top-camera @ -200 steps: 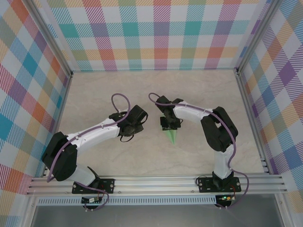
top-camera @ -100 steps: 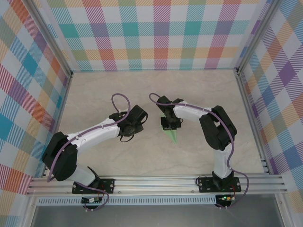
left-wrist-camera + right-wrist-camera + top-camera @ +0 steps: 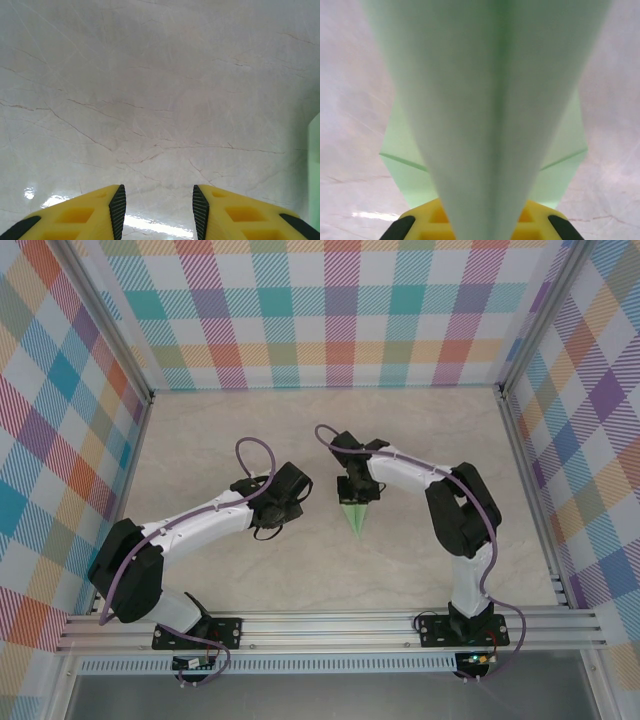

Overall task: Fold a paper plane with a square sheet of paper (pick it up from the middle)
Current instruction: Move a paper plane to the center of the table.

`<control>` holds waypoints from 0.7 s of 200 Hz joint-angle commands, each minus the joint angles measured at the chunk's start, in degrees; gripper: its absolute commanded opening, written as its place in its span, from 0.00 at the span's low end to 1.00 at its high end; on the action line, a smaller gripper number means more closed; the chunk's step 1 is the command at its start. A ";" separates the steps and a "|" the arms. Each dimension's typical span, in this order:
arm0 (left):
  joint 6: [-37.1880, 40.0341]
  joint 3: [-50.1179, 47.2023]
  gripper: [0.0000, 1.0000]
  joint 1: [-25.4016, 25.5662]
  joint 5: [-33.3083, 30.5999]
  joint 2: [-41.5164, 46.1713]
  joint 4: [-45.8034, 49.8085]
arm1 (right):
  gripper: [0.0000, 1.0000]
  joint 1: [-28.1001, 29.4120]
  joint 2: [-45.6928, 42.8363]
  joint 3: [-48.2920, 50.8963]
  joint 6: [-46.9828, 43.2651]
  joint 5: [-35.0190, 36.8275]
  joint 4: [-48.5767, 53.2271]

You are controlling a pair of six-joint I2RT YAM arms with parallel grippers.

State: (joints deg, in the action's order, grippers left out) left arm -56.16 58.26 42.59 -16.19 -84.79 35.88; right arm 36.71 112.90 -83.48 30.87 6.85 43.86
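Right pincer [image 3: 355, 492] is clenched on the pale mint-green paper plane [image 3: 358, 521], a slim pointed dart of folded paper with a centre crease. The paper sits between this pincer's yellow fingers [image 3: 420, 222]. From above, the pointed tip sticks out from under the pincer toward the arm bases, over the pale marbled tabletop [image 3: 150, 75]. In the right wrist view the crease runs straight out from the fingers, with flaps spreading to both sides. Left pincer [image 3: 159, 202] is released, its yellow black-padded fingers apart with nothing between them over bare tabletop. It is near the right pincer, not touching. A green paper sliver shows off its right side.
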 commanded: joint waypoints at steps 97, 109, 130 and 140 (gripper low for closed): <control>2.30 -0.22 0.43 -1.18 -5.10 3.47 3.46 | 0.09 -3.04 20.48 -29.99 -1.87 1.08 14.46; 2.37 -0.63 0.43 -1.37 -5.18 3.67 3.16 | 0.10 -3.05 21.72 -31.15 -2.18 1.05 15.36; 2.29 -0.90 0.43 -1.63 -5.02 3.81 2.97 | 0.11 -3.09 23.73 -32.52 -2.14 0.93 16.59; 2.37 -0.95 0.43 -1.69 -5.00 3.80 2.89 | 0.11 -3.13 24.49 -32.55 -1.83 0.28 16.61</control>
State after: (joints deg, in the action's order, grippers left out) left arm -54.54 58.26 41.74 -19.70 -82.19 37.50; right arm 33.78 135.17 -114.08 29.82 7.51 56.73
